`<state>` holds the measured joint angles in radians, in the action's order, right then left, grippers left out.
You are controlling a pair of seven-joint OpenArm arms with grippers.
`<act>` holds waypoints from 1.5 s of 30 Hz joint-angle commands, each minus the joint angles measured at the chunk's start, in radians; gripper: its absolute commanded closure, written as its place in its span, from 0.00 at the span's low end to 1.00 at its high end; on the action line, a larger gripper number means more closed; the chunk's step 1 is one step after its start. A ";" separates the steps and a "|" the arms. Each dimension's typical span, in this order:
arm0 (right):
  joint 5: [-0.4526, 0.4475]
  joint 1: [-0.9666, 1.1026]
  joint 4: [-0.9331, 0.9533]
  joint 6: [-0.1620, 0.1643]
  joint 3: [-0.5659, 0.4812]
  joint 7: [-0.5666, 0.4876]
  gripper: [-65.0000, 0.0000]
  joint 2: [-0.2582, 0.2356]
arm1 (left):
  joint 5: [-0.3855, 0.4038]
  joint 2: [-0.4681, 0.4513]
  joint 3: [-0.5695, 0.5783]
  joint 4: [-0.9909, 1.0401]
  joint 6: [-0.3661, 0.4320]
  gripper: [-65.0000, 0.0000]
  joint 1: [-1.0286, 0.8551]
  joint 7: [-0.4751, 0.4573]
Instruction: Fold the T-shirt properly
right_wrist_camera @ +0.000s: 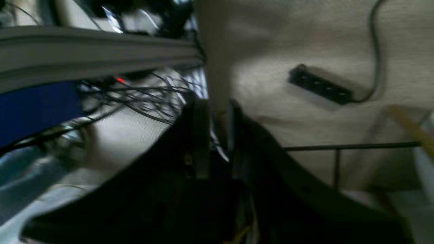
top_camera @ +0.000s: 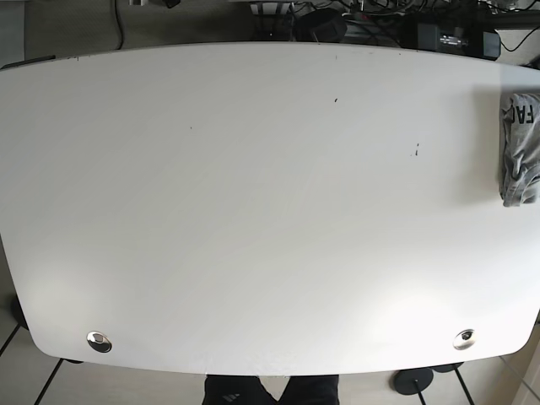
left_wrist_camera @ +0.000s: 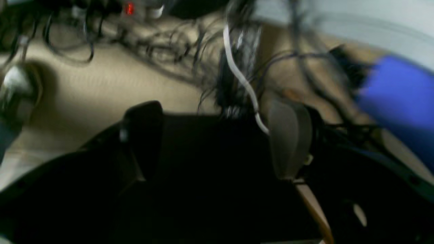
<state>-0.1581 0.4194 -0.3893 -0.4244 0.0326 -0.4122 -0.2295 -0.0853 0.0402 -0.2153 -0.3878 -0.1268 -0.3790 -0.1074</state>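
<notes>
A crumpled grey T-shirt [top_camera: 519,148] with black letters lies at the far right edge of the white table [top_camera: 253,211], partly cut off by the frame. Neither gripper shows in the base view. In the blurred left wrist view, my left gripper [left_wrist_camera: 217,115] has its fingers wide apart and holds nothing, above a beige floor. In the blurred right wrist view, my right gripper [right_wrist_camera: 218,115] has its fingers close together with only a thin gap and nothing in it. The shirt shows in neither wrist view.
Tangled black cables [left_wrist_camera: 162,47] and a white cable [left_wrist_camera: 240,78] lie on the floor. A black power strip [right_wrist_camera: 320,84] and a blue object [right_wrist_camera: 37,108] are nearby. Two metal caps [top_camera: 99,341] [top_camera: 463,339] sit near the table's front edge.
</notes>
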 commanded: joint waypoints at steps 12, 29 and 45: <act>-0.010 -0.057 0.054 0.104 -0.164 -0.015 0.88 0.020 | -0.001 0.008 0.007 0.019 0.112 0.31 0.051 -0.012; -0.013 0.470 -0.514 0.101 0.048 -0.096 0.88 0.023 | 0.003 0.034 0.072 -0.814 0.111 0.31 -0.565 -0.088; -0.301 0.886 -1.140 0.098 0.137 -0.095 0.88 -0.054 | 0.006 0.036 0.080 -1.609 0.114 0.31 -0.885 -0.088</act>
<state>-0.4530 1.2789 -1.5230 -0.3183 0.1722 -0.4885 -0.2771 -0.0822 0.0738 -0.1360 -1.9778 -0.0177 -1.2461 -0.1738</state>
